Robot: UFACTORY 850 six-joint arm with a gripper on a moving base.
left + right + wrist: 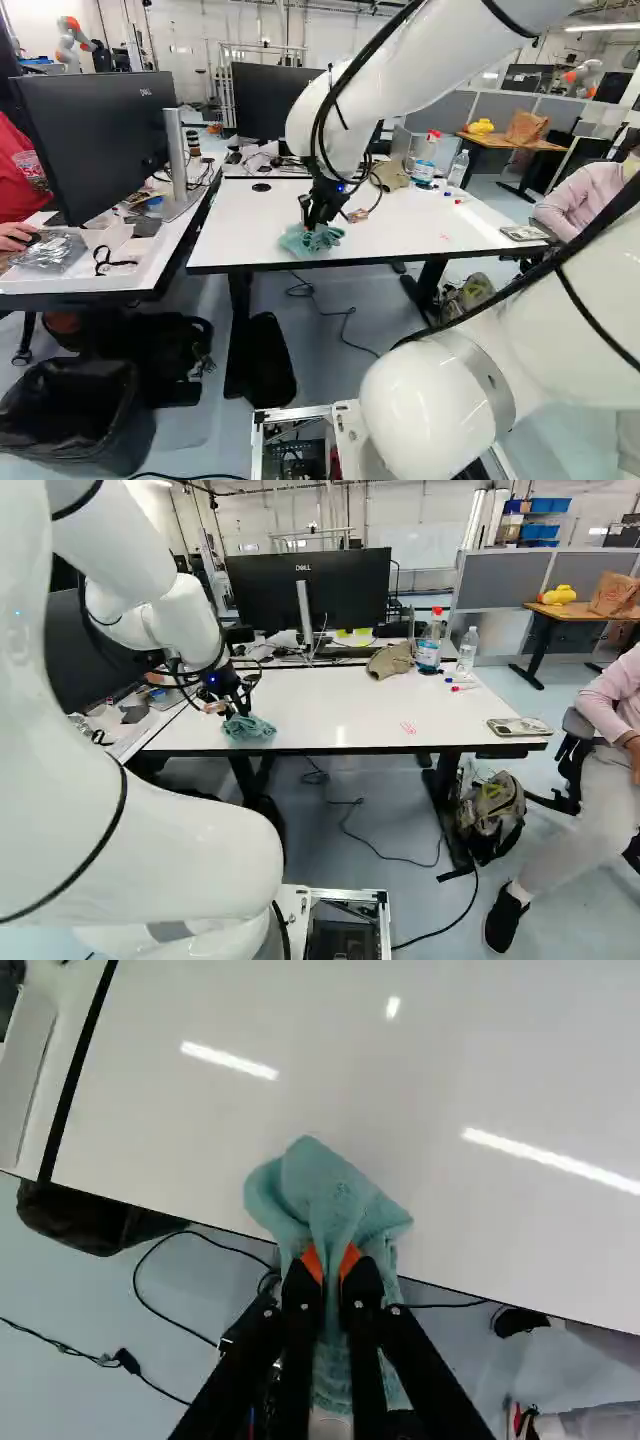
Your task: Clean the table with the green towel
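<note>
From behind the arm (395, 75) and to its left, the left base view looks ahead and a little down across the white table (420, 235), also taking in a black bin (75, 415) on the floor. The right base view, from the arm's right, faces the same way, reaching blue bins (545, 530) on a far shelf. Both, set back from the table, share its top, the monitor (310, 590) behind and the red-capped bottle (429, 645). Closest in, the wrist view looks down along the gripper (320, 205) at the towel (325, 1185) and table edge, which both base views show from farther off.
</note>
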